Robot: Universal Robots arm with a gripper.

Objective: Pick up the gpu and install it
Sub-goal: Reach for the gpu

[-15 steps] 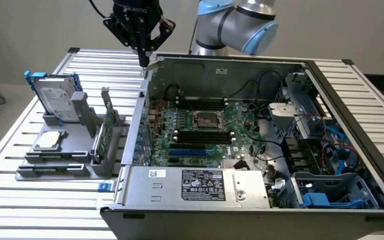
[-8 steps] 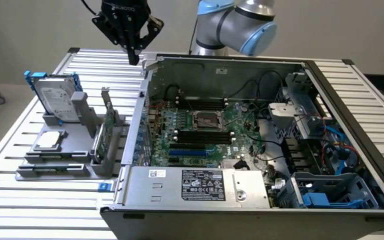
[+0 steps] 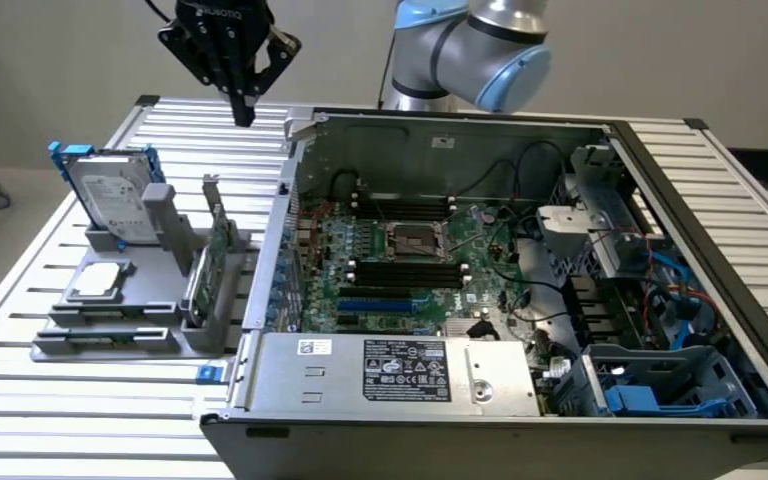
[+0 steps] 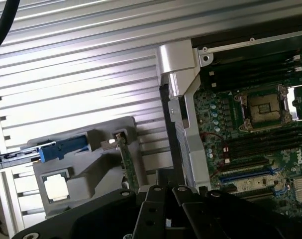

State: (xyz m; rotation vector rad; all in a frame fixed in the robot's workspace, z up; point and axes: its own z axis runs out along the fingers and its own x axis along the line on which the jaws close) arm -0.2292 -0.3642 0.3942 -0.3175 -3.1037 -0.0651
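Now | black gripper is hovering above ribbed metal table, fingers pinched together, empty | flat green gpu is standing on edge in grey rack, at the exterior view's left of open computer case.

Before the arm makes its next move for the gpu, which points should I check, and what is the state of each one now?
1. The gripper has open fingers: not ok, they are shut and hold nothing.
2. The gpu stands upright in the grey holder: ok.
3. The gripper is directly above the gpu: not ok, it hangs high, near the far corner of the case.
4. The case is open and the motherboard exposed: ok.
5. The blue slot is free: ok.
6. The gpu sits loose enough to lift: cannot tell.
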